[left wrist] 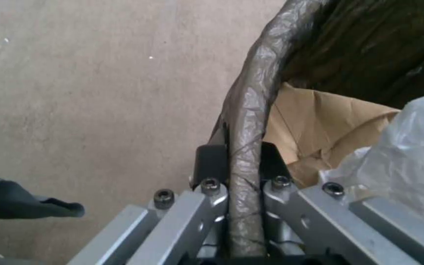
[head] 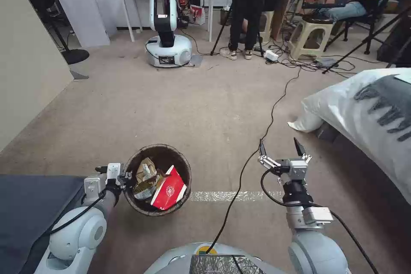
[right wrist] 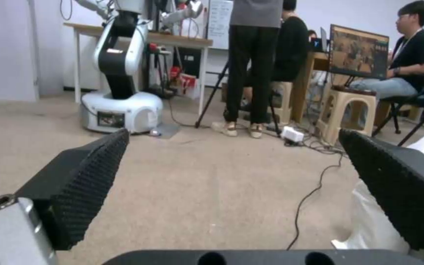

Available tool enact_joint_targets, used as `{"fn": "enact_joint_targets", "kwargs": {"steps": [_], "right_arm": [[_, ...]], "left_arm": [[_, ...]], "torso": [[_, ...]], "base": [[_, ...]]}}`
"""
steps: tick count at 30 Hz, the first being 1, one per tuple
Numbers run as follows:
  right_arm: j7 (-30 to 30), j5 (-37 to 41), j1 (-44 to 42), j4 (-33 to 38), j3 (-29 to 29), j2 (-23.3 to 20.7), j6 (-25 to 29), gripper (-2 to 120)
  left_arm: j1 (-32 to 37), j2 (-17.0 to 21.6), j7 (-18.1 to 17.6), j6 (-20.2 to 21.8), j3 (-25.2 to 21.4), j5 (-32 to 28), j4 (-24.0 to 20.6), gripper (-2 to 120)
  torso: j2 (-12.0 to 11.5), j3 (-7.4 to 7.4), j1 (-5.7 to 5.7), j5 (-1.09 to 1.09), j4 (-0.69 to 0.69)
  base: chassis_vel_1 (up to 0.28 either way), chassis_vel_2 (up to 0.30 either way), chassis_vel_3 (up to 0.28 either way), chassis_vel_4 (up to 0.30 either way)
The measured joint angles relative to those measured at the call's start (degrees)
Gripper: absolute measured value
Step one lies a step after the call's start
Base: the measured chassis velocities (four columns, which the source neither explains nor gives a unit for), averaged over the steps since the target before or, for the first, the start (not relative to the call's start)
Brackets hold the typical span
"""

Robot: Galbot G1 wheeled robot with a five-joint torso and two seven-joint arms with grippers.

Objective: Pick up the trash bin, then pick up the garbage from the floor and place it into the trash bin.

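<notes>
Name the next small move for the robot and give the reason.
Probably lower the trash bin to the floor and release its rim. The left gripper is shut on the trash bin rim, a red carton and brown paper lie inside, the right gripper is open and empty, and the carpet ahead looks bare.

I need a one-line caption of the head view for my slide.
Left gripper clamps the rim of the trash bin holding a red-and-white carton; right gripper hovers open.
</notes>
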Motion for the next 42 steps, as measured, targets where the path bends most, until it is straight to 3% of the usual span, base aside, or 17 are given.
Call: {"fn": "enact_joint_targets", "kwargs": {"steps": [18,42], "right_arm": [[0.27,0.04,0.08,0.9,-0.22,-0.72,-0.5,100],[0.38,0.14,0.1,1.38,-0.22,-0.56,-0.53,100]], "left_arm": [[-1.25,-0.27,0.88,-0.06,0.67,-0.16,4.75,0],[-2.39,-0.33,2.25,-0.12,0.8,-0.24,7.52,0]], "torso": [[0.0,0.0,0.0,0.0,0.0],[0.0,0.0,0.0,0.01,0.0]], "base": [[0.0,0.0,0.0,0.0],[0.0,0.0,0.0,0.0]]}}
